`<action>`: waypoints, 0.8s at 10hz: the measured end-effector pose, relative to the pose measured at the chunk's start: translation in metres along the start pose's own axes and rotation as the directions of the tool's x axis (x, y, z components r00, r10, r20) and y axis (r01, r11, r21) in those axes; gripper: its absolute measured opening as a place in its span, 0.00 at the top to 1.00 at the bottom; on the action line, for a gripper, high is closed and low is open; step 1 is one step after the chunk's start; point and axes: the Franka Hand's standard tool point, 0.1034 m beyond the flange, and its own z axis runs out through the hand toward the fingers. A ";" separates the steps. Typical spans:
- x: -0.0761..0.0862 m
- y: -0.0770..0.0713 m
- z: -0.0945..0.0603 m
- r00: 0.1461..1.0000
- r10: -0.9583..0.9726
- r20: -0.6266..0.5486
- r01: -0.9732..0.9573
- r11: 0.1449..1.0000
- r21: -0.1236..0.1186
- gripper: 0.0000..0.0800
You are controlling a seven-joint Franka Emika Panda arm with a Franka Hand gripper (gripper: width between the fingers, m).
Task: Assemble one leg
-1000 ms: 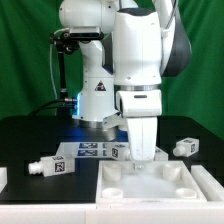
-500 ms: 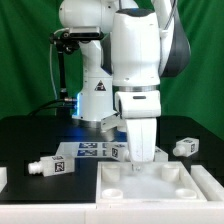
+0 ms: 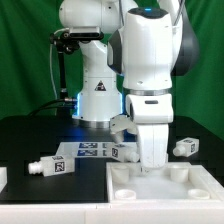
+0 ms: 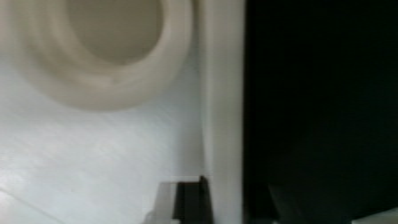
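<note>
At the exterior view's left edge I see a white block (image 3: 3, 178) cut off by the frame. Next to it the first leg (image 3: 48, 167) lies on the black worktop (image 3: 30, 135) with its tags showing. After that comes the marker board (image 3: 88, 150), lying flat, and the second leg (image 3: 120, 152) sits just at its right-hand end, close in front of the arm (image 3: 150, 60). The arm fills the middle of my view and blocks whatever lies behind it. Its end effector (image 3: 152, 160) is down at the far edge of the large white panel (image 3: 150, 192), between two of the round sockets (image 3: 120, 172). It is clenched, and the wrist view is a blur of one socket, the panel's face and edge, and dark worktop alongside. The third leg (image 3: 185, 147) lies on the worktop at the exterior view's right, just beyond the panel's far corner and apart from the end effector.
</note>
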 end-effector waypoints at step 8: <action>-0.002 0.000 -0.001 1.000 0.024 0.010 -0.024 1.000 -0.015 0.46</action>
